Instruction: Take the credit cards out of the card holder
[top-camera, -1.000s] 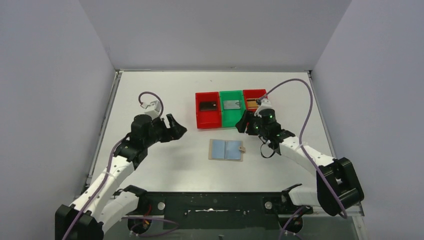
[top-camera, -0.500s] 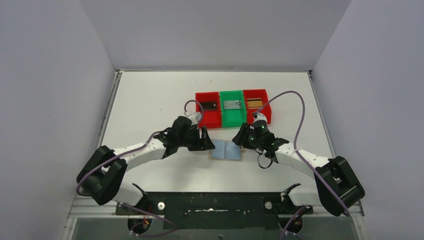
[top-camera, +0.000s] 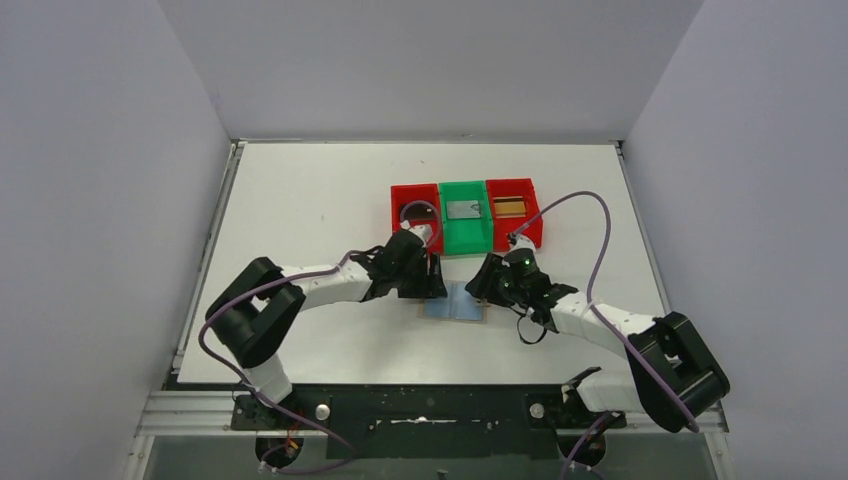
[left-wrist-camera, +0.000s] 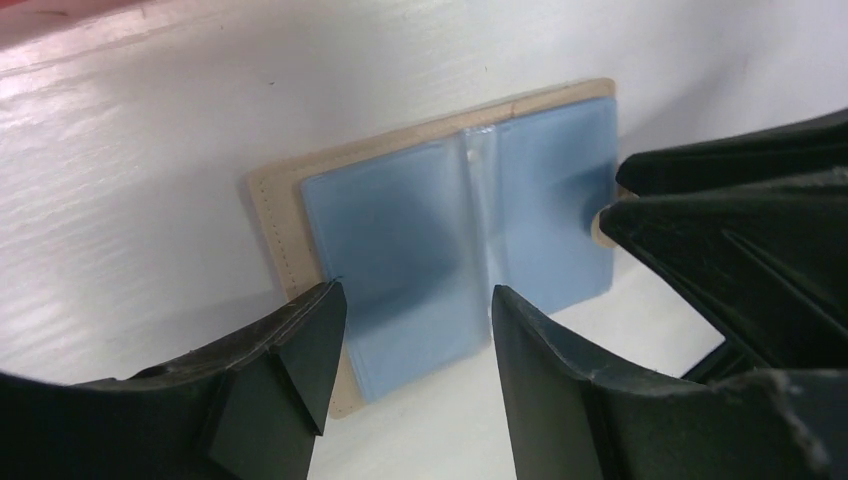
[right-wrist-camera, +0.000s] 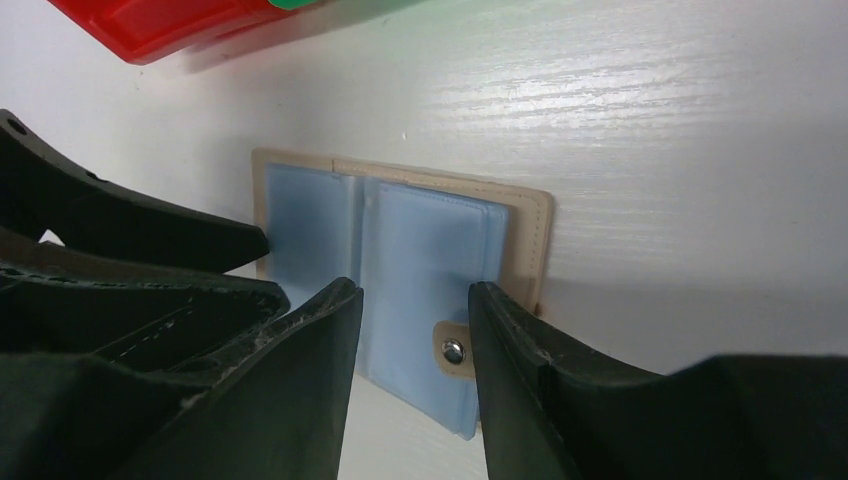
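The table (top-camera: 300, 200) carried the card holder (top-camera: 455, 303), lying open and flat. The left gripper (left-wrist-camera: 415, 310), jaws parted, straddled the holder's left blue leaf. The right gripper (right-wrist-camera: 410, 300), jaws also apart, straddled its snap tab (right-wrist-camera: 453, 350). Three bins (top-camera: 465, 240) sat just beyond the holder, with the credit cards (top-camera: 463, 209) inside them.

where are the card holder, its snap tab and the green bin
card holder (left-wrist-camera: 400, 240): left wrist view, on the left blue lining panel.
snap tab (right-wrist-camera: 452, 350): right wrist view, on the metal snap.
green bin (top-camera: 467, 240): top external view, on its bare near end.
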